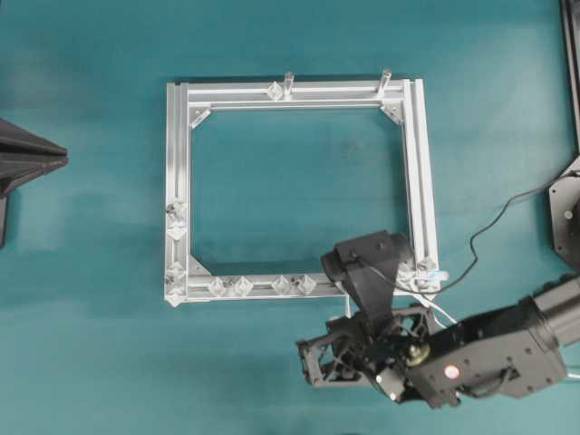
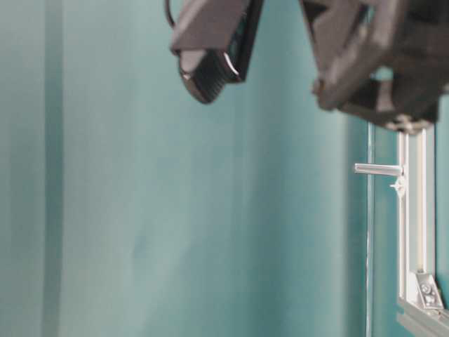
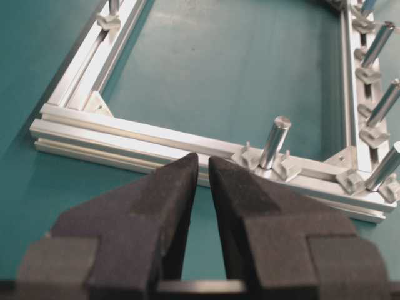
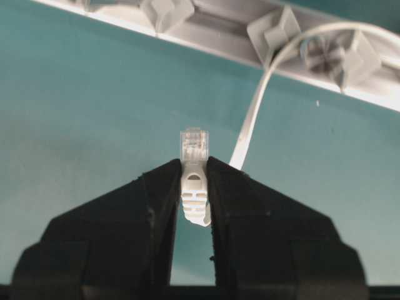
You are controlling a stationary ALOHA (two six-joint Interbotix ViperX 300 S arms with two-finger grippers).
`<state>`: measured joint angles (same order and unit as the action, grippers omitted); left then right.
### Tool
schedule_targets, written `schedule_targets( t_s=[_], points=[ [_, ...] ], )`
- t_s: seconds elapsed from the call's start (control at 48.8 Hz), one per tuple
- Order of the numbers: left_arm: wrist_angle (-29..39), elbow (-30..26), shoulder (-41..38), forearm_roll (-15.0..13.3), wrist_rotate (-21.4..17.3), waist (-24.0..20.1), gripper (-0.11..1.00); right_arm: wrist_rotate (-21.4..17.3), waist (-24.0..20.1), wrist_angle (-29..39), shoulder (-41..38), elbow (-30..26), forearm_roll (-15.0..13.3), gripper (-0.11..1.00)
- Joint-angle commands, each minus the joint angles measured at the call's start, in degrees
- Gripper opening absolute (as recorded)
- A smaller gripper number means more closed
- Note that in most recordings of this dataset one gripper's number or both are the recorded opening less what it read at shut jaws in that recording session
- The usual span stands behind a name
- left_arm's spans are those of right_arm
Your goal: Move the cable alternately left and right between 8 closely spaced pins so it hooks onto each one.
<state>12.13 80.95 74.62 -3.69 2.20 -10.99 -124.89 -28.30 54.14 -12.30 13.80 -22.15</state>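
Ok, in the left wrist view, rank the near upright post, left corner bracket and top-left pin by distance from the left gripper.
1. Upright post: just ahead-right of the left gripper.
2. Corner bracket: ahead, left.
3. Top-left pin: far up the left rail.

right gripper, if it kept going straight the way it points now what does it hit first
Judging by the right wrist view, the right gripper, shut on the cable's plug, points over bare teal table toward the silver frame rail. It would likely meet that rail near a pin first, though depth is unclear.
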Motion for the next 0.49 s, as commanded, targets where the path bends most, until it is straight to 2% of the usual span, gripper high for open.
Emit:
schedule_targets(
  t_s=[0.0,0.184,0.307,0.471],
  points=[
    [-0.18,-1.32,-0.35,-0.09,0.44,0.35,0.21,-0.53,-0.79,0.79,0.88,-1.67,-0.09,0.15],
    [-1.49,-0.35,-0.35,-0.09,0.44,0.35,0.21,-2.99,-0.88,1.23,-0.70,-3.08,-0.18,0.15],
    [-1.49,-0.35,-0.35,-0.09,0.44,0.35,0.21,-5.27,-0.79,2.55,-3.08,-6.15,-0.26,0.15],
    [-1.49,-0.35,-0.44,-0.09,0.44,0.35,0.21,-5.63,-0.70,4.22,-6.33,-11.43,-0.26,0.15]
  ],
)
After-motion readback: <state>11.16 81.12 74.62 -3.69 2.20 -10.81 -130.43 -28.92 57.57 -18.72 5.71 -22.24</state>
